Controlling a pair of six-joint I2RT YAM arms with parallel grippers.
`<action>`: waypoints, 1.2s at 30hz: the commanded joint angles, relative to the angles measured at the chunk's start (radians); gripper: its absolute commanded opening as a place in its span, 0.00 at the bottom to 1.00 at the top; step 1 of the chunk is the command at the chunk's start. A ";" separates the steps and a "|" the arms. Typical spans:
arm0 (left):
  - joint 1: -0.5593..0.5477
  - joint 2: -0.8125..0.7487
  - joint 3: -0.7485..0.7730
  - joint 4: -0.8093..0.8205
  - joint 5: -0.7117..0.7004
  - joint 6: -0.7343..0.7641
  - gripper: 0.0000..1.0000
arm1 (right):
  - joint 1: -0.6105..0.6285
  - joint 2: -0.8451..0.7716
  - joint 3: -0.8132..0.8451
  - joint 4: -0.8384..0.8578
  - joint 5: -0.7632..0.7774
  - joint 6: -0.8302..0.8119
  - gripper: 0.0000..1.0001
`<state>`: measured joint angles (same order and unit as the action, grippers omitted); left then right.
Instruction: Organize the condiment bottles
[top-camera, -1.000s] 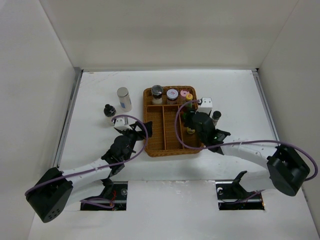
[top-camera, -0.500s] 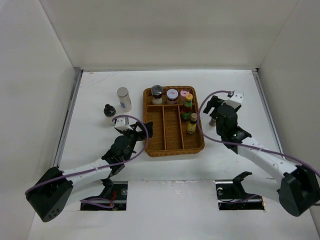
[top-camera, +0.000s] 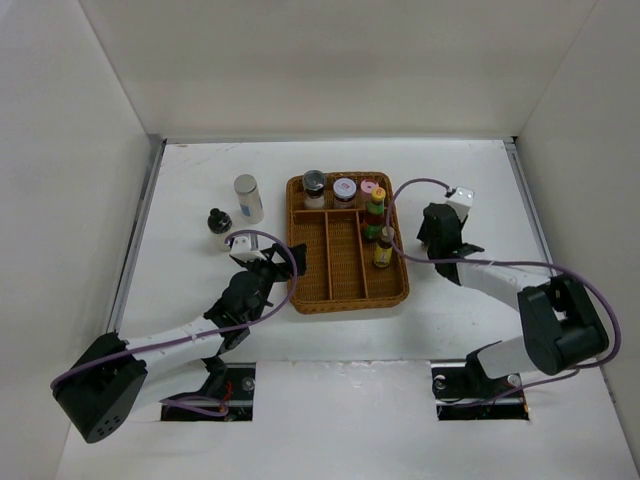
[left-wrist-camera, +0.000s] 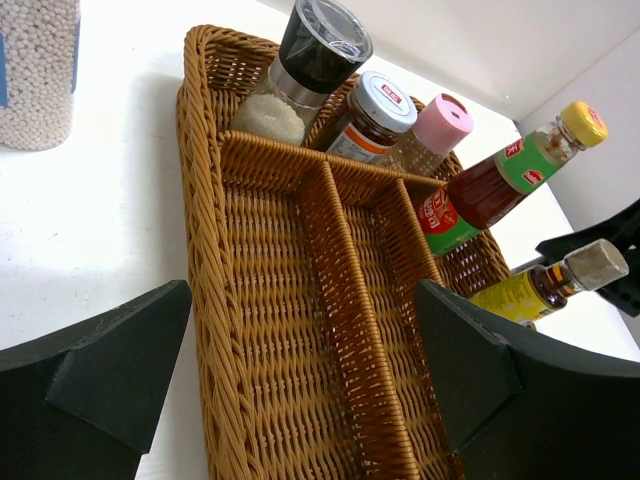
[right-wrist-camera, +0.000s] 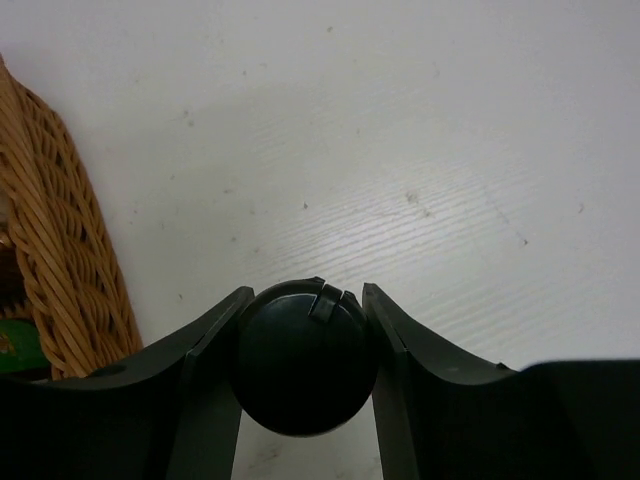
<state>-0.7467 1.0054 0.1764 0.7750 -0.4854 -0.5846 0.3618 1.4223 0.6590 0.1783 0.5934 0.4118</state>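
The brown wicker tray (top-camera: 345, 303) holds a black-topped grinder (top-camera: 314, 186), a grey-lidded jar (top-camera: 345, 189), a pink-capped bottle (top-camera: 369, 190), a yellow-capped red sauce bottle (top-camera: 376, 207) and a small yellow bottle (top-camera: 384, 248). A white cylinder (top-camera: 247, 197) and a small black-capped bottle (top-camera: 217, 220) stand left of the tray. My right gripper (top-camera: 437, 228) is right of the tray, its fingers closed on the round cap of a black-capped bottle (right-wrist-camera: 305, 370); the bottle's body is hidden. My left gripper (left-wrist-camera: 300, 380) is open and empty over the tray's left front rim (left-wrist-camera: 215, 250).
White walls close in the table on the left, back and right. The tray's right rim (right-wrist-camera: 60, 260) lies close to the left of my right gripper (right-wrist-camera: 306, 293). In the left wrist view the white cylinder (left-wrist-camera: 35, 70) stands beyond the tray's left wall.
My right arm has swung from over the tray's right compartment to the table right of the tray and come down round the black-capped bottle. The left arm has not moved.
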 joint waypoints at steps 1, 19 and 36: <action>-0.001 -0.004 0.014 0.055 0.007 -0.011 0.96 | 0.042 -0.116 -0.002 0.095 0.113 -0.022 0.43; 0.022 -0.111 -0.012 0.030 -0.008 -0.009 0.96 | 0.688 -0.216 0.372 -0.040 0.240 -0.249 0.42; 0.071 -0.189 -0.018 -0.032 -0.022 -0.012 0.95 | 0.782 0.062 0.192 -0.017 0.167 0.100 0.44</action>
<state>-0.6903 0.8280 0.1627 0.7238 -0.5003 -0.5888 1.1107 1.4635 0.8616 0.1314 0.7792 0.4034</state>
